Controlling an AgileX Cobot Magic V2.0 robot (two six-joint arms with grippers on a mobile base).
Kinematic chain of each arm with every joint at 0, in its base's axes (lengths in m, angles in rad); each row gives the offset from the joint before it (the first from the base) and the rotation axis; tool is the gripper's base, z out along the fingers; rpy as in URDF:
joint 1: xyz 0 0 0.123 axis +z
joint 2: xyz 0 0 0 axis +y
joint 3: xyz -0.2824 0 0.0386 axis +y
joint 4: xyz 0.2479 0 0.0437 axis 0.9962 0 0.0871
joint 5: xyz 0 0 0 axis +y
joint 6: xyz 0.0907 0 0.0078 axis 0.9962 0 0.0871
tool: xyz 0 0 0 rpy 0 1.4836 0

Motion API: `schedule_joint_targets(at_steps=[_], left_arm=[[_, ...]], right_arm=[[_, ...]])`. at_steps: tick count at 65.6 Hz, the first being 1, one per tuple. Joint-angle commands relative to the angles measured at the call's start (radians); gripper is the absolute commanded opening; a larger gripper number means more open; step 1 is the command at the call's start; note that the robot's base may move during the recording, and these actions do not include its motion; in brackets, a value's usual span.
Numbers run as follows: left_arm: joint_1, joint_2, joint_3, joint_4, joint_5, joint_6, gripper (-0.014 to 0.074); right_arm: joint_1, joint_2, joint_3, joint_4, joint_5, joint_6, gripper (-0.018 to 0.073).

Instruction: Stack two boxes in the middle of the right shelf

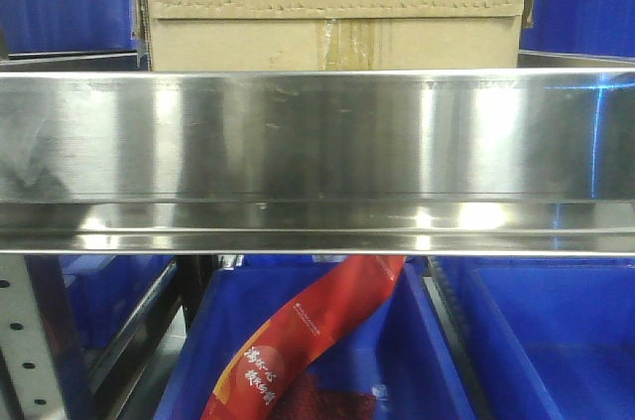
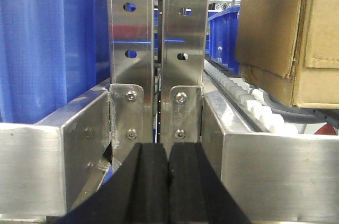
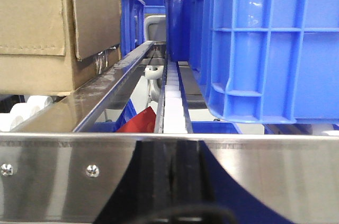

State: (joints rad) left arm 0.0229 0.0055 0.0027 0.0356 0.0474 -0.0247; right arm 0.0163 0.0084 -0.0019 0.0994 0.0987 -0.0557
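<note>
Brown corrugated box [image 1: 332, 3], with a serrated tape strip and taped seam, sits on the steel shelf [image 1: 317, 142]. Left end effector [image 2: 168, 181] and right end effector [image 3: 170, 181] are both clenched, empty, level with the shelf lip.

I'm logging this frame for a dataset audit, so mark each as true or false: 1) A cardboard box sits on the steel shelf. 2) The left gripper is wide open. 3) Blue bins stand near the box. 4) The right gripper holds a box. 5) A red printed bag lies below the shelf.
1) True: the cardboard box sits on the steel shelf.
2) False: the left gripper is shut, pads together.
3) True: a blue bin stands alongside.
4) False: the right gripper is shut on nothing.
5) True: the red bag lies below.
</note>
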Motion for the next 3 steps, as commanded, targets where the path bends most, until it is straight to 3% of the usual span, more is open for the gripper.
schedule_joint_targets(at_steps=[1, 3], left_arm=[[0.005, -0.006, -0.003, -0.007, -0.011, 0.005, -0.0111], [0.005, -0.006, -0.003, -0.007, -0.011, 0.005, -0.0111]], right_arm=[[-0.004, -0.008, 0.002, -0.008, -0.025, 0.002, -0.0153], [-0.004, -0.008, 0.002, -0.008, -0.025, 0.002, -0.0153]])
